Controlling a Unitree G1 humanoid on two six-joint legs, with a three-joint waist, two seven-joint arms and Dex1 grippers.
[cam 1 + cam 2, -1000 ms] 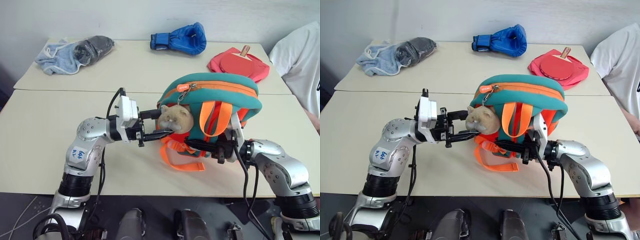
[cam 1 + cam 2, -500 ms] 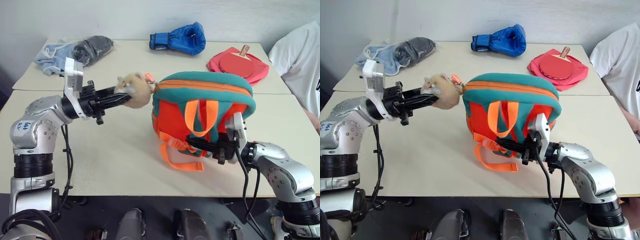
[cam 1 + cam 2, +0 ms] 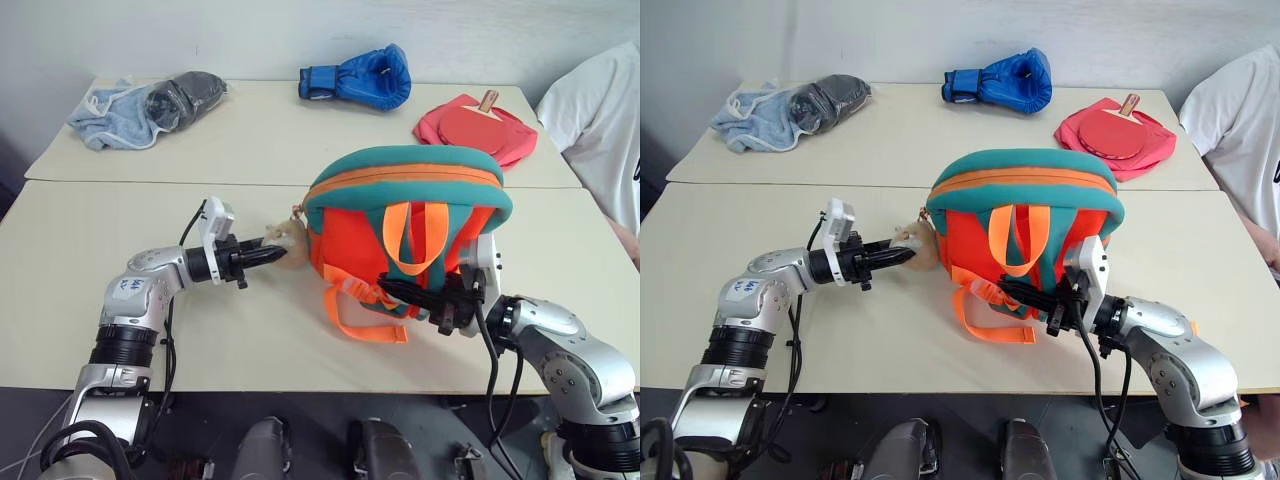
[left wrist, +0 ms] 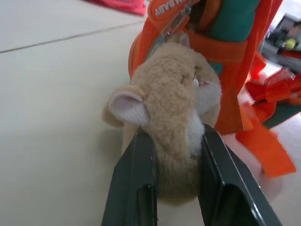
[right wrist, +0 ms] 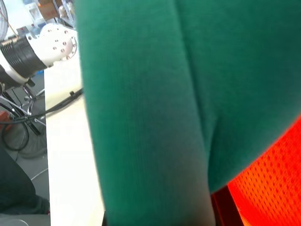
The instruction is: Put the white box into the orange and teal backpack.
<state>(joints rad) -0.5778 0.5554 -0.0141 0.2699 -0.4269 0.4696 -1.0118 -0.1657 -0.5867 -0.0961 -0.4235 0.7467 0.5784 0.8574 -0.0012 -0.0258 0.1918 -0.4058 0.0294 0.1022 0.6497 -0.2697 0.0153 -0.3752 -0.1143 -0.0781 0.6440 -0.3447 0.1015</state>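
Observation:
The orange and teal backpack [image 3: 400,200] stands upright on the near table, straps facing me, its top zipper line looking shut. A tan plush animal [image 3: 288,243] hangs from the zipper pull at its left side. My left gripper [image 3: 268,254] is shut on that plush, low over the table; in the left wrist view the two dark fingers [image 4: 136,188] squeeze the plush [image 4: 174,108]. My right gripper [image 3: 395,291] is shut on the backpack's lower front among the orange straps, and teal fabric [image 5: 141,113] lies right before its camera. The white box is out of view.
On the far table lie a blue boxing glove [image 3: 360,78], a pink paddle case [image 3: 478,125] with a paddle on it, and a light blue cloth with a dark bundle [image 3: 150,105]. A person in a white shirt [image 3: 600,110] sits at the right edge.
My left gripper, holding the plush, swung up and out to the left, then came down low beside the backpack's left side. The backpack shifted a little; the right gripper kept its hold.

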